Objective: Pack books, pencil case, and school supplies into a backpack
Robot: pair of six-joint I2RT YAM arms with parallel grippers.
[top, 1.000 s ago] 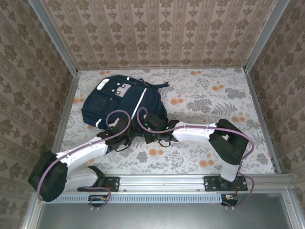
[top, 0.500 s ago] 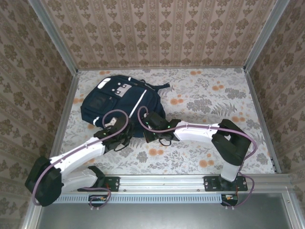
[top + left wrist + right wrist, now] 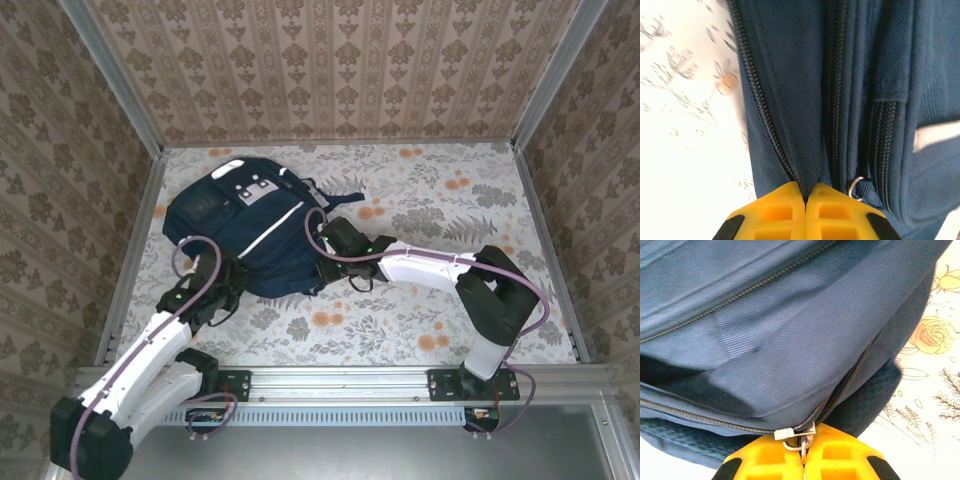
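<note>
My left arm reaches up from the near left corner to the near-left edge of the backpack. The backpack lies flat on the left back part of the flowered desk, its white patch toward the far wall and a white stripe slanting across its top. My left jaws are pressed together, pinching a fold of its navy cloth that runs beside a zip. A small metal ring sits just right of them. My right arm stretches in from the right to the backpack's near-right side. There my right jaws are squeezed tight on the metal zip pull, where a seam curves round the corner just above the desk.
</note>
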